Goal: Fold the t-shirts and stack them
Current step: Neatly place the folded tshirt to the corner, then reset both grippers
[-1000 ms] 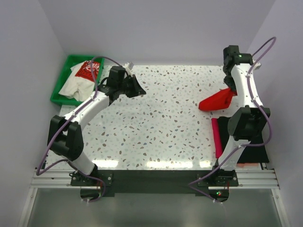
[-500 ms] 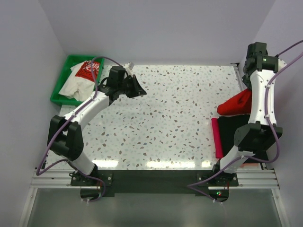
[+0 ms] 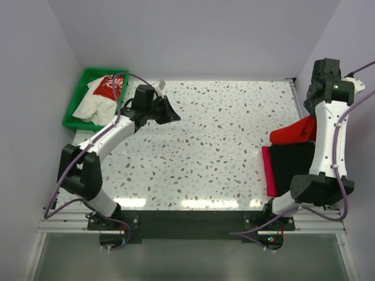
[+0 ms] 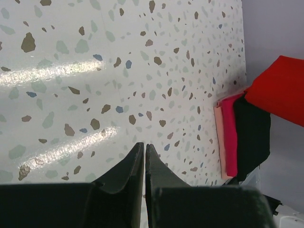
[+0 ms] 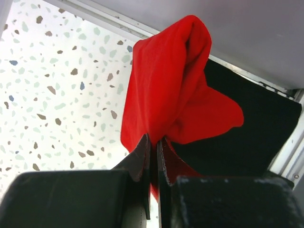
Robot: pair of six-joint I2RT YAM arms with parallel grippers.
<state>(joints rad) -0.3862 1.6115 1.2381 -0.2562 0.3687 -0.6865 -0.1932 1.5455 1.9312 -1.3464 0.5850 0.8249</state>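
My right gripper is shut on the plain red t-shirt, which hangs bunched over the folded black t-shirt. In the top view the red t-shirt sits at the far right, above the black t-shirt and the folded magenta t-shirt under it. My right gripper itself is hidden behind its arm there. The white t-shirt with a red print lies crumpled in the green tray. My left gripper is shut and empty over the table, right of the tray; its view shows the stack far off.
The speckled table spans the middle. The side walls stand close to the tray on the left and to the stack on the right. The table's far rim runs behind the red t-shirt.
My right arm has lifted the red t-shirt and moved it a little to the right, above the black and magenta stack. The left arm has barely moved.
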